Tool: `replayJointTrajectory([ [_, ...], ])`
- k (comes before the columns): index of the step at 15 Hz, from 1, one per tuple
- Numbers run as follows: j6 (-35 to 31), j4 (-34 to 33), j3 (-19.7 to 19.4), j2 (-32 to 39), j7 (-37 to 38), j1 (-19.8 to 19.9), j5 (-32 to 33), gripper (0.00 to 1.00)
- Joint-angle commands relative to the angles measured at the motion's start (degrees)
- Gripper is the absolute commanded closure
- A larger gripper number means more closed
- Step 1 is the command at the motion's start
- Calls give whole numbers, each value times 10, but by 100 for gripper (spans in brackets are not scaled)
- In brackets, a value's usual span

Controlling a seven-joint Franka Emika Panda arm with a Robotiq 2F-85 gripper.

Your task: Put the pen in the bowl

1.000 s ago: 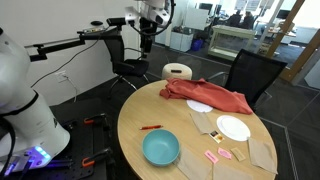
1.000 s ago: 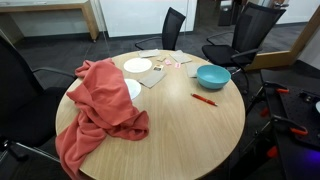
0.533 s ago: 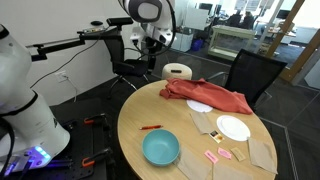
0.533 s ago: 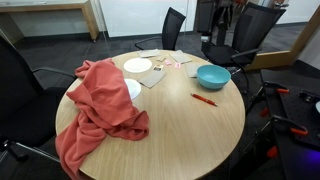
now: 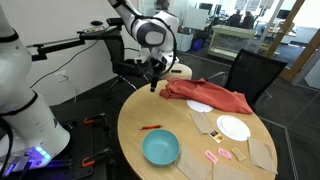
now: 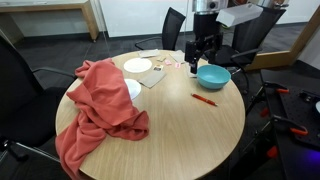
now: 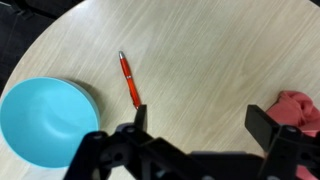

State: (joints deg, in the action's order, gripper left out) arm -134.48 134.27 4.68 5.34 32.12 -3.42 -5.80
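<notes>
The red pen [image 5: 151, 127] lies on the round wooden table [image 5: 160, 105], also seen in the other exterior view [image 6: 204, 99] and in the wrist view [image 7: 130, 80]. The teal-blue bowl [image 5: 160, 148] sits close beside it, also seen in an exterior view [image 6: 212, 76] and in the wrist view [image 7: 45, 120]. My gripper [image 5: 154, 84] hangs in the air above the table, well above the pen, open and empty. In the wrist view its fingers [image 7: 200, 120] are spread wide, with the pen near one fingertip.
A red cloth [image 5: 205, 95] is draped over part of the table [image 6: 100, 105]. A white plate [image 5: 233, 127], brown paper pieces and small pink pieces [image 5: 216, 155] lie near the bowl. Black office chairs [image 5: 250, 75] stand around the table.
My arm has come down from high up and moved toward the table, now hanging over it near the pen and bowl. The pen and bowl have not moved.
</notes>
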Motion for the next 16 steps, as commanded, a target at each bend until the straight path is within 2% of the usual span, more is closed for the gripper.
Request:
replayJointTrajectory([
  [1,-33,-4,-18,44,38,-8,23,0],
  [8,-95,-5,-62,128,37,-12,29,0],
  [16,-193,-21,-115,229,42,-53,52,0],
])
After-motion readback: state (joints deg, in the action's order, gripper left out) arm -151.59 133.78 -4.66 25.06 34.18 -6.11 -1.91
